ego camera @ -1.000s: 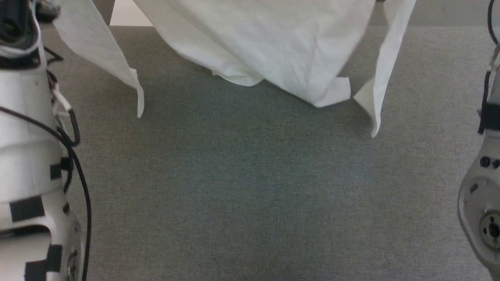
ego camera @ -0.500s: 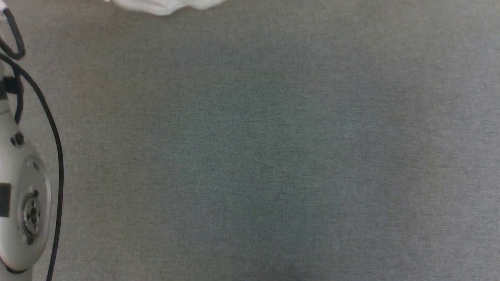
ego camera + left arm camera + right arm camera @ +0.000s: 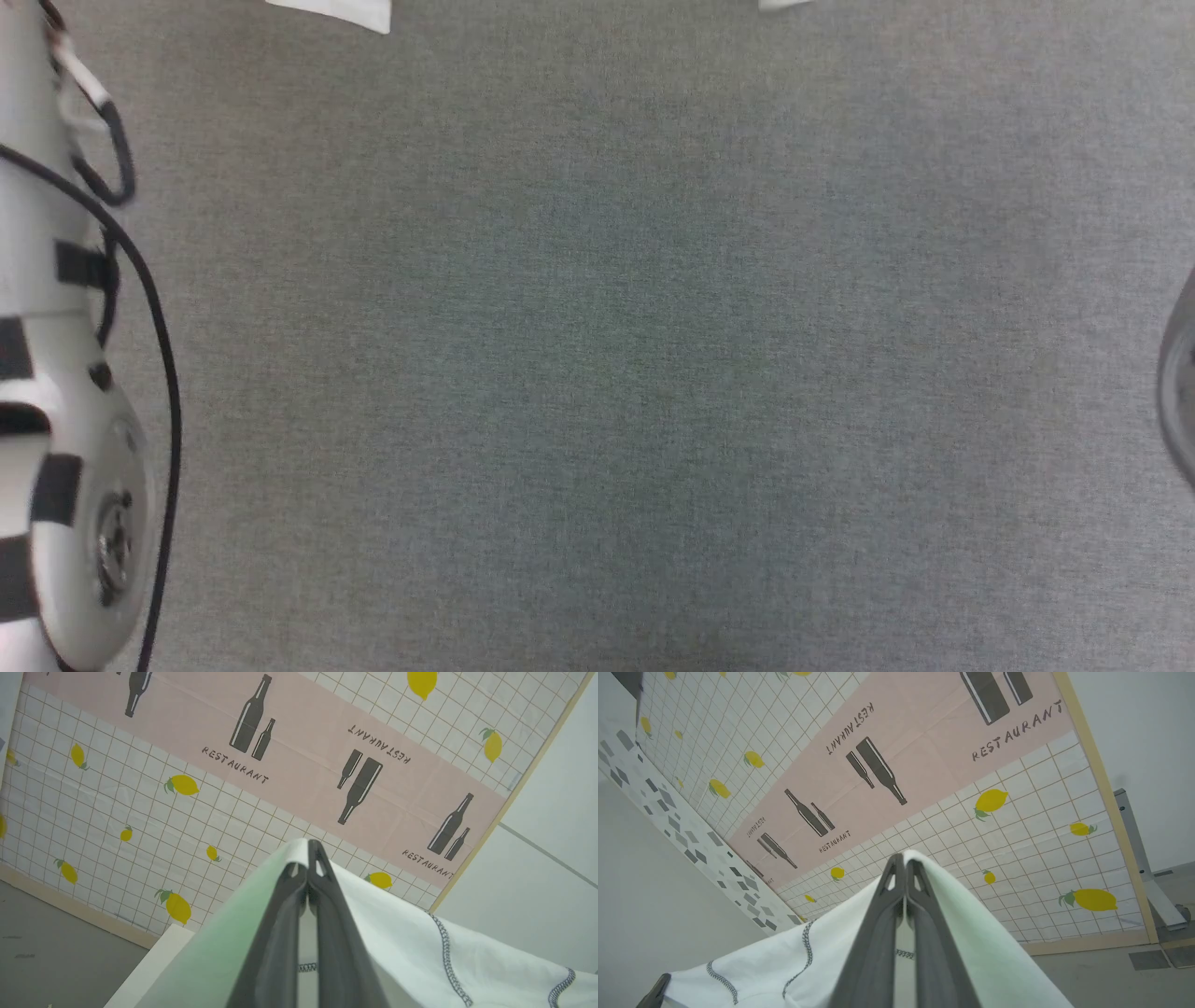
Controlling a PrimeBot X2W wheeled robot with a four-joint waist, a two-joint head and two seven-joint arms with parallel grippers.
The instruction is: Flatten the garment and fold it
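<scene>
**Garment** (image 3: 397,914): one, white.
- Zigzag stitch lines (image 3: 446,952) on it: three in the left wrist view, three in the right wrist view.
- White corners (image 3: 336,11) of it at the top edge of the head view: two.

**Left gripper** (image 3: 308,851): one, with two dark fingers (image 3: 275,933), pressed together on the fabric.

**Right gripper** (image 3: 903,861): one, with two fingers, likewise closed on the fabric.

**Desk** (image 3: 597,373): one, grey.

**Arms in the head view**: two, left arm (image 3: 56,420) and right arm (image 3: 1178,392).

**Black cable** (image 3: 175,401): one long run.

**Wall panel** (image 3: 140,812): one. In the left wrist view it carries:
- the word RESTAURANT, three times;
- bottle pairs, four, one cut off by the edge.
</scene>
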